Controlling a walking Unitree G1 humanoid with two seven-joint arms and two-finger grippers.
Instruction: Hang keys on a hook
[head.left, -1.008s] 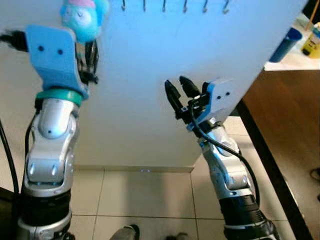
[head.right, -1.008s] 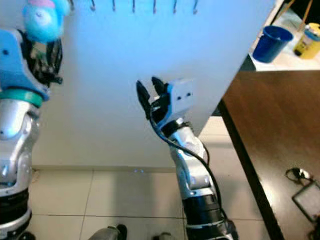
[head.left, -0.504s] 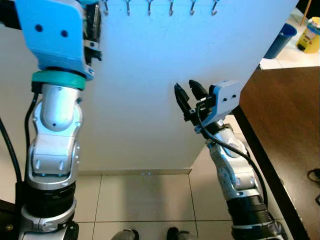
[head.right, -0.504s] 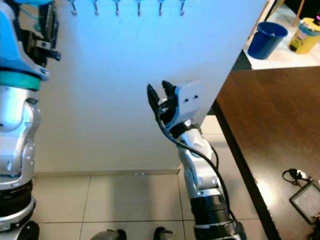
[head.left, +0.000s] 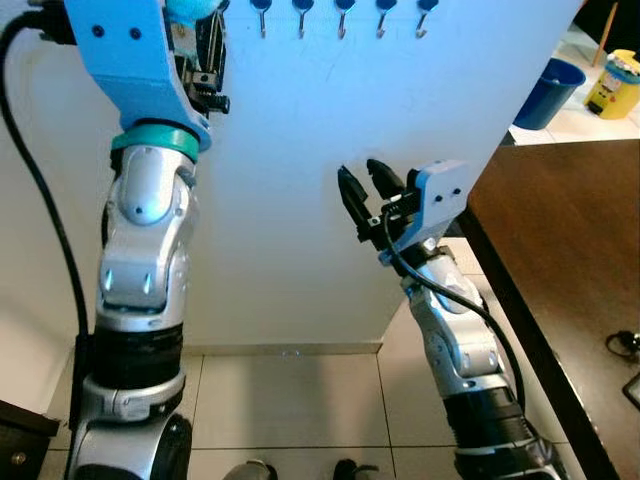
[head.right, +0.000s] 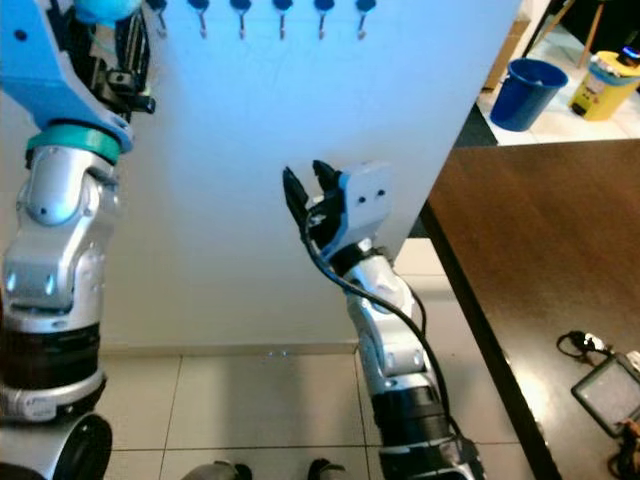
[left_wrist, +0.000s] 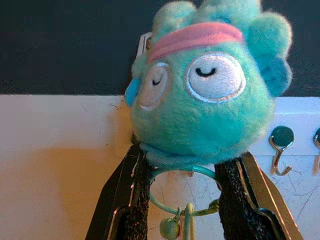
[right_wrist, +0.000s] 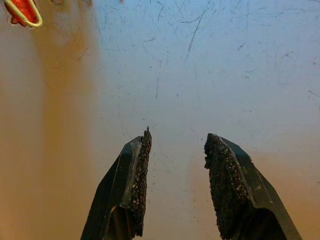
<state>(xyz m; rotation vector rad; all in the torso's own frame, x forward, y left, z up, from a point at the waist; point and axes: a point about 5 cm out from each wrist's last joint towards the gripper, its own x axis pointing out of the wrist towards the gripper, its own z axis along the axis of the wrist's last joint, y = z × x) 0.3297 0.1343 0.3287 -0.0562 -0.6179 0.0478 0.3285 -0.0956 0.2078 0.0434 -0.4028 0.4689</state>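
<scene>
Left gripper (left_wrist: 182, 195) clamps the plush keychain (left_wrist: 205, 95); ring (left_wrist: 182, 192) hangs between fingers, nearest hook (left_wrist: 280, 150) at 3 o'clock. Right gripper (right_wrist: 177, 185) idle, jaws parted, empty.

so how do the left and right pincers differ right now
The left pincer is raised by the row of hooks, while the right pincer sits lower, facing bare white board. The left is shut on the plush keychain; the right is open, holding nothing. Both have two black fingers.
</scene>
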